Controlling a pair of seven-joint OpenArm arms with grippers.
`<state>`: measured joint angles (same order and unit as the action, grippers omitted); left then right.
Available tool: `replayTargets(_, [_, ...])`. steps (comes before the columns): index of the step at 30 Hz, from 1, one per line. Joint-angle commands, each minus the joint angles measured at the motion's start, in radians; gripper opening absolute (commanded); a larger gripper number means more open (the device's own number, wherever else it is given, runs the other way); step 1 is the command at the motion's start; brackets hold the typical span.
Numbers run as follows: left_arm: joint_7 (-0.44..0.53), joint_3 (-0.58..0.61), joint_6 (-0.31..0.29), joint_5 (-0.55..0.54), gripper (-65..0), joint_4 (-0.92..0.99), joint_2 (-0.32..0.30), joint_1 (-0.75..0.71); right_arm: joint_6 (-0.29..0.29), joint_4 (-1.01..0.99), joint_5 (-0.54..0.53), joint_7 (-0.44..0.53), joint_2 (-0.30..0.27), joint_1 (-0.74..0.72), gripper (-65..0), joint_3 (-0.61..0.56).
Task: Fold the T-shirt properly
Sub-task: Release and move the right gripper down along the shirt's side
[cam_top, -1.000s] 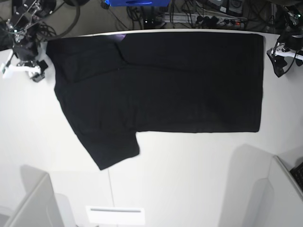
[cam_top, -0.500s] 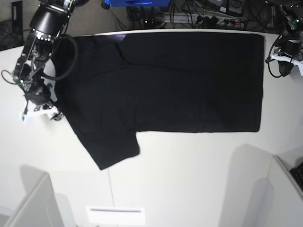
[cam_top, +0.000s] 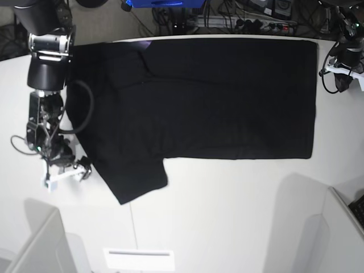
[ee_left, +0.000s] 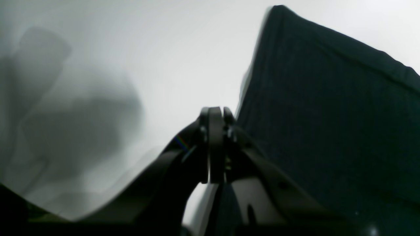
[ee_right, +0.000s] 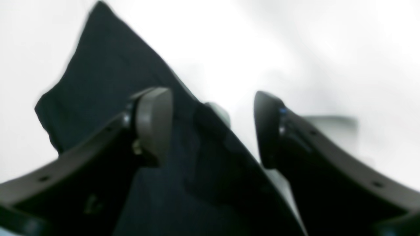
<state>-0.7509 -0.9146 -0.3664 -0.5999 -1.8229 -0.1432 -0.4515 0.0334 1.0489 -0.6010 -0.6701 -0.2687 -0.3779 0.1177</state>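
White table (cam_top: 227, 216); cable tangle and power strip (cam_top: 267, 24) behind far edge; blue object (cam_top: 162, 3) at top.

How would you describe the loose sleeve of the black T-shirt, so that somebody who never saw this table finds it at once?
Start from the white table; the black T-shirt lies flat across its far half. On the base view's left, one sleeve sticks out toward the near edge as a slanted flap, beside the right gripper. It alone breaks the shirt's straight lower edge.
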Motion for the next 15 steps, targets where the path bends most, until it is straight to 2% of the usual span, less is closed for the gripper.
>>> replayTargets(1, [0.023,-0.008,0.002,-0.009,-65.0,-0.015,-0.016,-0.003,-0.007,-0.022,-0.01,0.022,-0.013,-0.06,-22.4,-0.014])
replayTargets(5, [0.021,-0.008,0.002,-0.009,-65.0,-0.013,-0.016,-0.003,-0.008,-0.167,-0.01,0.025,-0.013,-0.169,-21.6,-0.083])
replayTargets(8, [0.021,-0.008,0.002,-0.009,-65.0,-0.013,-0.016,-0.003,-0.016,-0.287,-0.01,0.072,-0.007,-0.237,-20.0,-0.148])
replayTargets(12, [0.021,-0.008,0.002,-0.009,-65.0,-0.013,-0.016,-0.003,-0.105,-0.467,-0.012,0.152,0.003,-0.312,-18.2,-0.221])
replayTargets(15, [0.021,-0.008,0.002,-0.009,-65.0,-0.013,-0.016,-0.003,-0.148,-0.556,-0.012,0.203,0.013,-0.332,-18.2,-0.258])
